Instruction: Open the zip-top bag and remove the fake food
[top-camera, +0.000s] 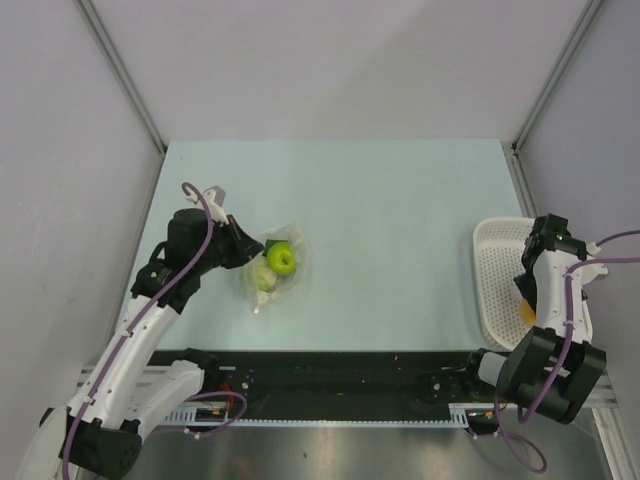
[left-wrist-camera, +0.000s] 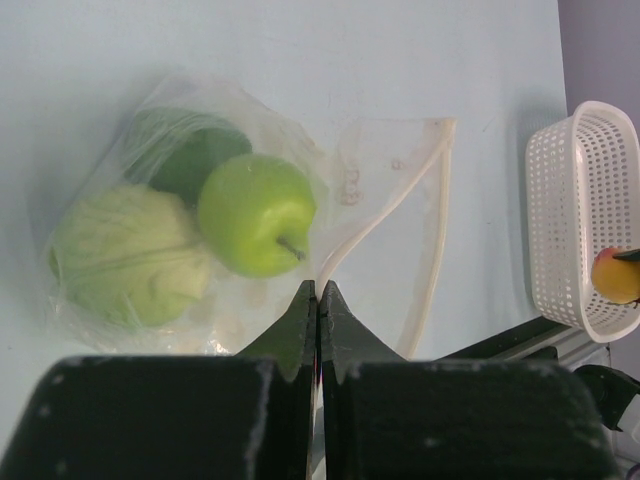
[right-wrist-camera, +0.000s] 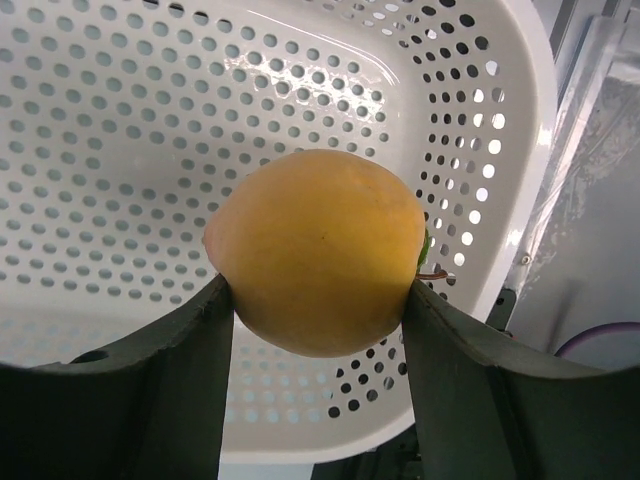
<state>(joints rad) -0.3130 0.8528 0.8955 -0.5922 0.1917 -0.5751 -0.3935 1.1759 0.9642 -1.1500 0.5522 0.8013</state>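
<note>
Left gripper (left-wrist-camera: 317, 300): jaws fully closed, pinching the zip edge of the zip-top bag (left-wrist-camera: 390, 200). The bag hangs from the jaws, mouth gaping. It contains a lime-green apple (left-wrist-camera: 255, 215), a pale green fruit (left-wrist-camera: 125, 255) touching it, and a dark green fruit (left-wrist-camera: 190, 155) behind both. Right gripper (right-wrist-camera: 318, 295): jaws clamped on opposite sides of the orange fruit (right-wrist-camera: 320, 250), over the white mesh basket (right-wrist-camera: 150, 120) at the table's right edge, well apart from the bag
</note>
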